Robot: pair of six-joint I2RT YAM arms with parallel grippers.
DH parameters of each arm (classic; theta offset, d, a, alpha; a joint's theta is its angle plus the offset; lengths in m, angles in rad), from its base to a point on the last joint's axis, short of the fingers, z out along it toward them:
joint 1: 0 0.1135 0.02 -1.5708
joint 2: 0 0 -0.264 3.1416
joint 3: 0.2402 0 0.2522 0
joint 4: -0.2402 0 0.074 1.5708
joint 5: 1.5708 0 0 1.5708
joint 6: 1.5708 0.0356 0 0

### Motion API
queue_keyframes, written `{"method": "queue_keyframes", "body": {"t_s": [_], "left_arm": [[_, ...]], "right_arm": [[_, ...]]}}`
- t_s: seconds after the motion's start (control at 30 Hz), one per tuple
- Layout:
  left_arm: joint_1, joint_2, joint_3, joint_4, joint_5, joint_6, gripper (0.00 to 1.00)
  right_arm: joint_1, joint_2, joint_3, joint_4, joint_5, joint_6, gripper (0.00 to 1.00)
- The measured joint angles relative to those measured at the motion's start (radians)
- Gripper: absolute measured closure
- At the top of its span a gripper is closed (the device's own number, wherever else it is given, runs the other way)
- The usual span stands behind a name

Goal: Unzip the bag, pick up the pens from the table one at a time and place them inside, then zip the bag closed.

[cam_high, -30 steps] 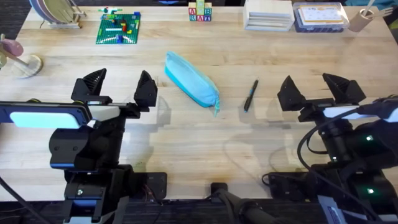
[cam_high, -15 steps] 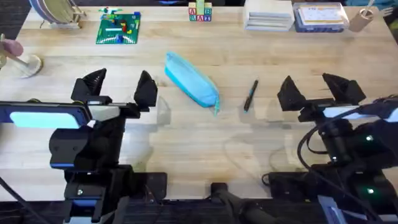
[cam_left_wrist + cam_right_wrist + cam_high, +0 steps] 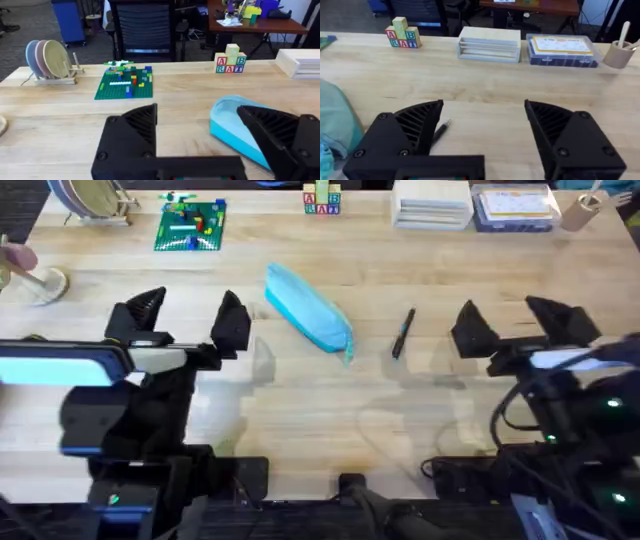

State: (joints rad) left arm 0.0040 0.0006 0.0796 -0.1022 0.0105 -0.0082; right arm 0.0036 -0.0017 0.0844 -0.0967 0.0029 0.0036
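The left tool [image 3: 188, 320] is seen in the overhead view at the lower left, its two black fingers spread wide apart with nothing held between them. The left arm is extended forward from its base, the wrist kept level. The right tool [image 3: 518, 323] is seen at the lower right, its fingers likewise parted widely and gripping nothing. In each wrist view, both black ribbed fingers [image 3: 132, 135] [image 3: 402, 132] are shown well separated above the bench.

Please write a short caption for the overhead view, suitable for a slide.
Both open grippers, left and right, flank a turquoise bag and a dark pen lying apart on the wooden table.
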Motion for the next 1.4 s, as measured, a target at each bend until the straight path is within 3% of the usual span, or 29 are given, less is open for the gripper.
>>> {"method": "queue_keyframes", "body": {"t_s": [0.43, 0.63, 1.0, 1.4], "left_arm": [[0.000, 0.054, 0.278, -0.328, -0.008, 0.000, 0.008], [0.000, 0.228, 0.419, -0.396, -0.010, 0.000, 0.008], [0.000, 0.587, 0.687, -0.532, -0.011, 0.001, 0.008], [0.000, 0.911, 0.885, -0.614, -0.011, 0.001, 0.007]], "right_arm": [[0.000, 0.003, 0.231, -0.196, 0.000, 0.000, 0.005], [0.000, 0.065, 0.320, -0.284, 0.000, 0.000, 0.004], [0.000, 0.306, 0.520, -0.442, 0.000, 0.000, 0.004], [0.000, 0.579, 0.694, -0.603, 0.000, 0.000, 0.004]]}}
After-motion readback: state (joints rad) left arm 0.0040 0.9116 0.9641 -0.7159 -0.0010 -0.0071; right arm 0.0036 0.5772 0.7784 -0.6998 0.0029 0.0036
